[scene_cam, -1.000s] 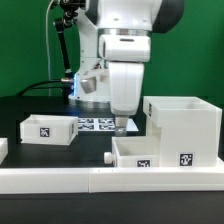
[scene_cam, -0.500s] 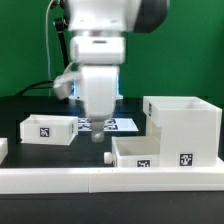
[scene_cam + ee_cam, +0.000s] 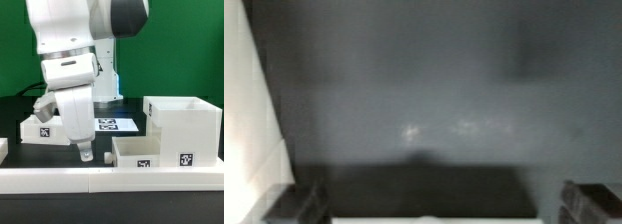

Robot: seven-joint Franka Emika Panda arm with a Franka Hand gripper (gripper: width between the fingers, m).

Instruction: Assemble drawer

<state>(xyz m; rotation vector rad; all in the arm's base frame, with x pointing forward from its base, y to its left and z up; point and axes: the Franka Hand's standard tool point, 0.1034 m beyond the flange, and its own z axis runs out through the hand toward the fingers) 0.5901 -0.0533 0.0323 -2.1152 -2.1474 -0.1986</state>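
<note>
Hanging tilted beside the low tray point(image 3: 128, 160), end effector point(image 3: 86, 153) released and empty

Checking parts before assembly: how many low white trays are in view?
2. The left tray sits at the exterior view's left, partly behind the arm; the front tray stands beside the casing.

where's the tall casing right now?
On the exterior view's right: the casing stands upright beside the front tray, just behind the white rail.
</note>
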